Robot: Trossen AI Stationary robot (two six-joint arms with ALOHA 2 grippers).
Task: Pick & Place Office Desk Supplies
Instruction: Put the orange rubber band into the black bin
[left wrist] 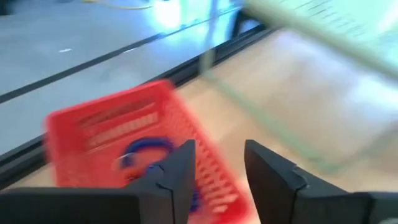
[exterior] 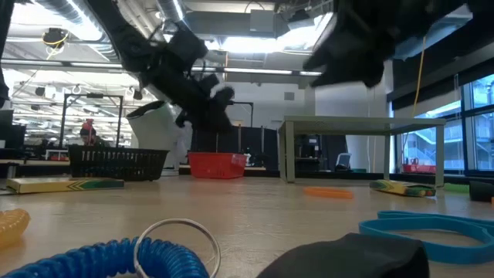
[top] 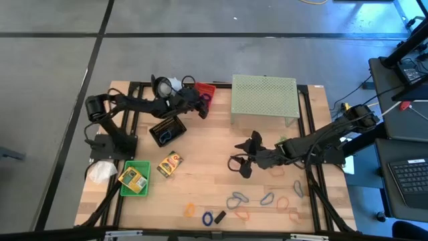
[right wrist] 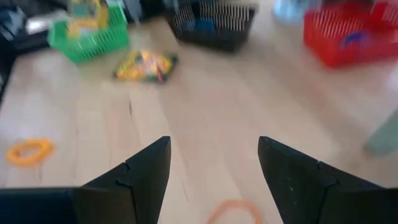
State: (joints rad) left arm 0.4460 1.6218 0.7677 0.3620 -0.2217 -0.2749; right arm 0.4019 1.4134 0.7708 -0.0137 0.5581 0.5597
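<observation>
While most of the supplies are lying loose on the bench point(top: 200, 171), they are gathering in a few places: a crayon box point(top: 170, 164) is resting flat near the middle-left, a second crayon box point(top: 132, 178) is sitting inside the green basket point(top: 142, 189) at the left edge, and a scatter of thin rubber bands point(top: 237, 199) and oval clips point(top: 267, 198) is spreading along the front, with a blue coil point(top: 206, 217) and a small black clip point(top: 219, 216) just beside each other. A blue loop point(left wrist: 146, 152) is lying in the red basket point(top: 207, 90) at the back, next to the pale green mesh stand point(top: 264, 98). The left claw point(left wrist: 214, 165) is hovering over that red basket with its fingers parted and nothing between them. A black basket point(top: 167, 130) is sitting between the red one and the loose crayon box. The right claw point(right wrist: 214, 165) is hanging above bare wood near the bench's middle, fingers spread wide and gripping nothing, with an orange band point(right wrist: 233, 211) lying just under it and another orange band point(right wrist: 28, 150) well off to the side.
</observation>
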